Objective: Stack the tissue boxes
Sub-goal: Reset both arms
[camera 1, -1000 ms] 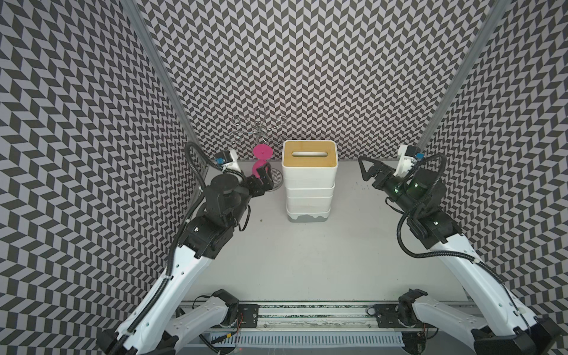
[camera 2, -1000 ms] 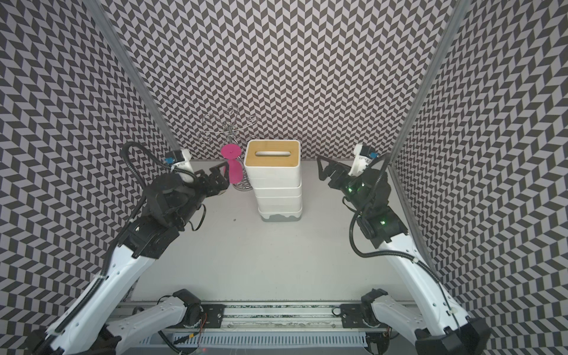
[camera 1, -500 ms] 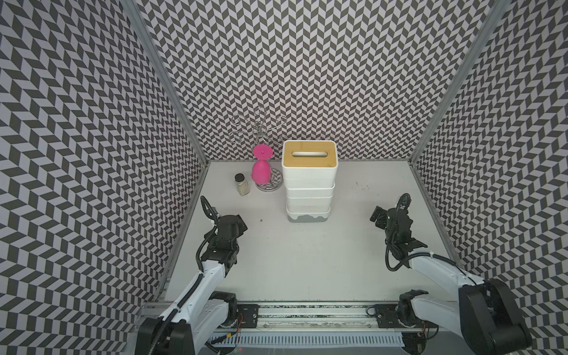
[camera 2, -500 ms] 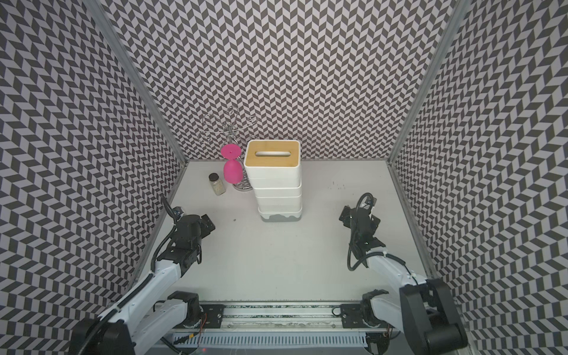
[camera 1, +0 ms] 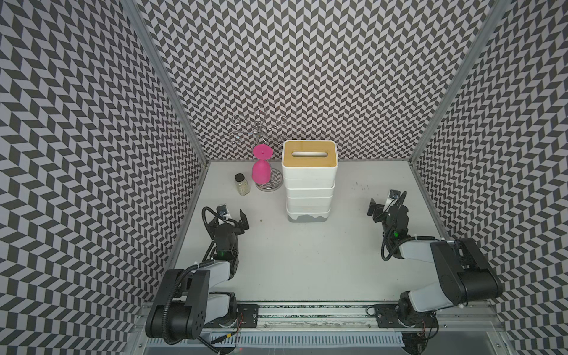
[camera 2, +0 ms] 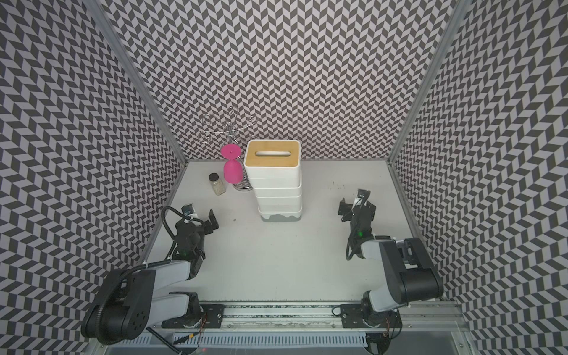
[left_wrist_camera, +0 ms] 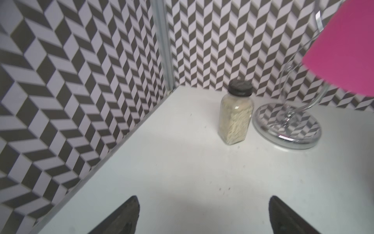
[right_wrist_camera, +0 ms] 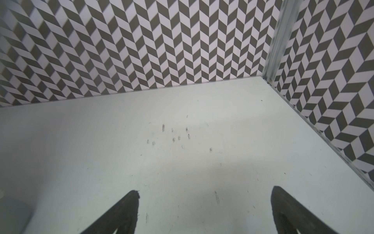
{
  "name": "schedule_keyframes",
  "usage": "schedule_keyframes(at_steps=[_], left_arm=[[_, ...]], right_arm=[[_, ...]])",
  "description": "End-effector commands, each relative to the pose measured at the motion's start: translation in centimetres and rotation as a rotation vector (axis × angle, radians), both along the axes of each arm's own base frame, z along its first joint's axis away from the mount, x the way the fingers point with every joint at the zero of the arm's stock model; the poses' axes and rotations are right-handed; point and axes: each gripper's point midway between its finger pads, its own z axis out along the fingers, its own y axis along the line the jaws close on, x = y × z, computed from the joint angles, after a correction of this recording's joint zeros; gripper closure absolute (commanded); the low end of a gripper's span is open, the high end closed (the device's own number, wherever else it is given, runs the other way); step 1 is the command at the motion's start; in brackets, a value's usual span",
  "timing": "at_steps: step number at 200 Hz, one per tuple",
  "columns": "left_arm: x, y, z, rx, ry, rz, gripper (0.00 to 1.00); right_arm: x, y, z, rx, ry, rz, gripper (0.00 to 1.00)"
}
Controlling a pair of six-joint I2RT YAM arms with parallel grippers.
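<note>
Up toward 12 o'clock on the white table (camera 1: 307, 261), the tissue boxes (camera 1: 309, 187) are sitting in one upright tower, with a tan slotted lid showing on top and a grey base at the bottom. At its 10 o'clock a chrome rack (camera 1: 259, 135) is standing just beside it with a pink glass (camera 1: 261, 172) hanging upside down, and a little jar (camera 1: 242, 184) is sitting by the rack's base. The left gripper (left_wrist_camera: 203, 199) is sitting low at the tower's 9 o'clock, well apart from it. Its jaws are spread wide, gripping nothing, and it's pointing at the jar. The right gripper (right_wrist_camera: 204, 192) is mirroring it at 3 o'clock, wide and empty, facing bare tabletop.
</note>
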Motion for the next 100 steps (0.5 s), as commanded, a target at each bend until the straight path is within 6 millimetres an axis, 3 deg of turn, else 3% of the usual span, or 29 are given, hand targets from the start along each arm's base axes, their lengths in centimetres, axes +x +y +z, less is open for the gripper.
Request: schedule_keyframes(at_steps=[1,15,24,44,62,73,100], left_arm=[[0.8,-2.1,4.2,0.066,-0.190,-0.129,0.00],[1.6,-3.0,3.5,0.055,-0.147,-0.180,0.00],[1.4,-3.1,3.2,0.057,-0.173,-0.185,0.01],[1.3,-3.2,2.7,0.073,-0.231,-0.191,0.00],[4.2,-1.2,0.2,-0.014,-0.049,-0.084,0.00],[3.5,-1.0,1.5,0.013,-0.143,-0.088,0.01],[3.5,-1.1,1.2,0.010,-0.120,-0.087,0.01]], right_arm=[[-0.1,0.5,2.9,-0.005,-0.153,0.100,0.01],[-1.2,1.0,2.6,-0.016,-0.192,0.132,0.01],[-1.9,0.9,3.5,-0.016,-0.274,0.127,0.01],[-1.0,1.0,2.4,-0.021,-0.170,0.131,0.01],[-1.7,1.0,3.2,-0.026,-0.238,0.136,0.01],[-2.0,1.0,3.5,-0.023,-0.268,0.131,0.01],[-1.6,0.9,3.1,-0.017,-0.232,0.128,0.01]])
